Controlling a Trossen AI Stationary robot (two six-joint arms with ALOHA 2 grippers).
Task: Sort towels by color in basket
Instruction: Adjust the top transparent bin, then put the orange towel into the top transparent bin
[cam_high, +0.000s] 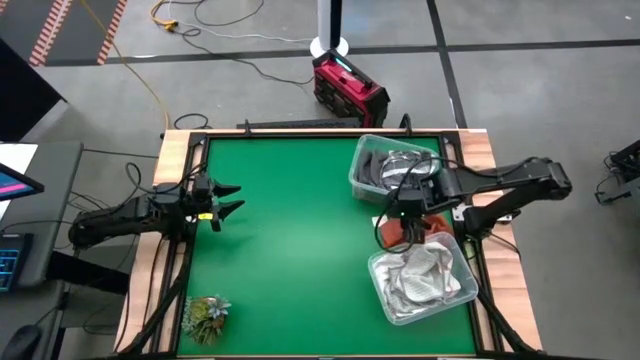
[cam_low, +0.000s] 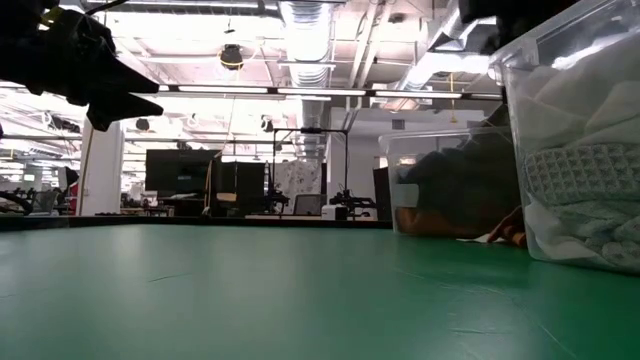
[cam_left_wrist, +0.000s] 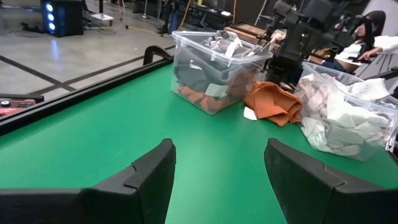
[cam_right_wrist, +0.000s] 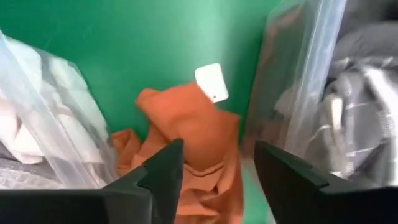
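In the high view, nearest the lower edge, a small green leafy tuft is lying at the lower left of the green-topped desk, off the work. At the lower right, a clear plastic bin is holding crumpled white and pale grey cloth towels; that pile looks sorted.

Just above it, a rust-orange cloth towel is lying loose on the desk, in the gap between that bin and a second clear plastic bin toward the upper right. The second bin is carrying dark grey and grey-checked cloth towels, and the left wrist view shows something orange low inside it as well. A small white tag is lying on the green surface beside the orange towel.

The right gripper is hanging directly over the orange towel. In its own wrist view the jaws are standing apart, well above the towel, with nothing clamped yet; the grasp appears to be only starting.

The left gripper is waiting at the left middle of the desk, jaws wide apart and empty.

Judging by this, the sort is nearly finished: the white and grey towels are binned, and the orange one seems to be the last piece left out.
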